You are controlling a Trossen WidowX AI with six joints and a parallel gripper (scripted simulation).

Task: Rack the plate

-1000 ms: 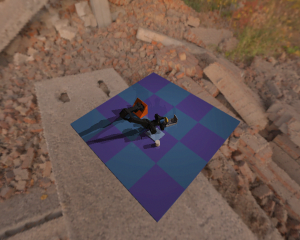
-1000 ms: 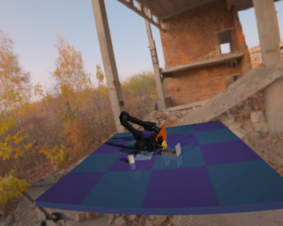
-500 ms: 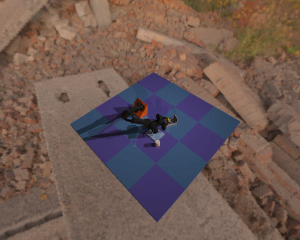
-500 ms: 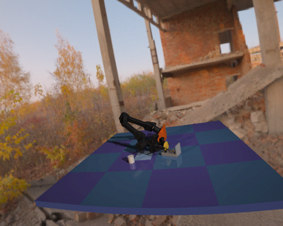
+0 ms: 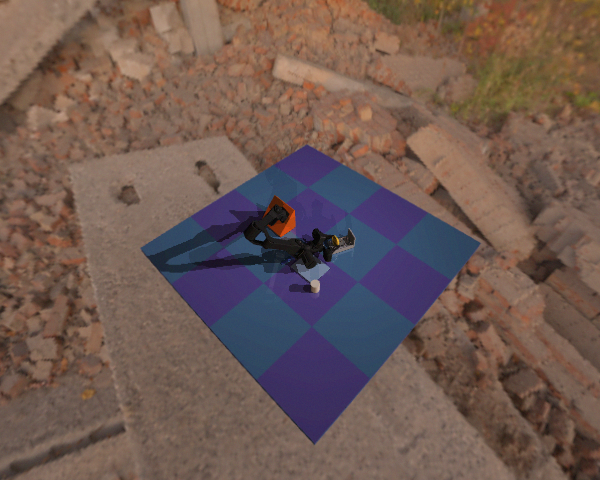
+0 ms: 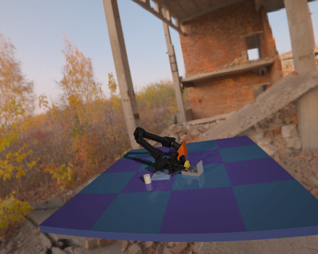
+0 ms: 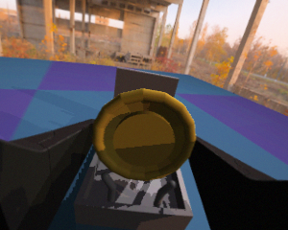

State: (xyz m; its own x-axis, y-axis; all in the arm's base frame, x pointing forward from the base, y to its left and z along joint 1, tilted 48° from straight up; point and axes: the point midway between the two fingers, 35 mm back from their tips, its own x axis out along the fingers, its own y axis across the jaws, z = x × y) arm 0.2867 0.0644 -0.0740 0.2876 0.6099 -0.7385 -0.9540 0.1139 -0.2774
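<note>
The yellow round plate [image 5: 335, 240] [image 6: 186, 164] [image 7: 144, 136] stands upright, its face toward the wrist camera. My gripper [image 7: 143, 133] is shut on the plate, one finger at each side of its rim. The grey dish rack [image 5: 344, 248] [image 6: 190, 174] [image 7: 134, 216] is a low tray with rails and a tall end wall at its far end. The plate is over the near part of the rack in the wrist view, in front of the end wall. The plate hides some of the rails, and I cannot tell whether its lower edge is between them.
A white cylinder [image 5: 314, 286] [image 6: 147, 178] stands near a pale blue square [image 5: 313, 271] [image 6: 160, 176], on the side away from the rack. An orange wedge-shaped block [image 5: 286, 223] [image 6: 182, 150] stands by the arm. All are on the blue and purple checkered table [image 5: 310, 356] [image 6: 200, 210].
</note>
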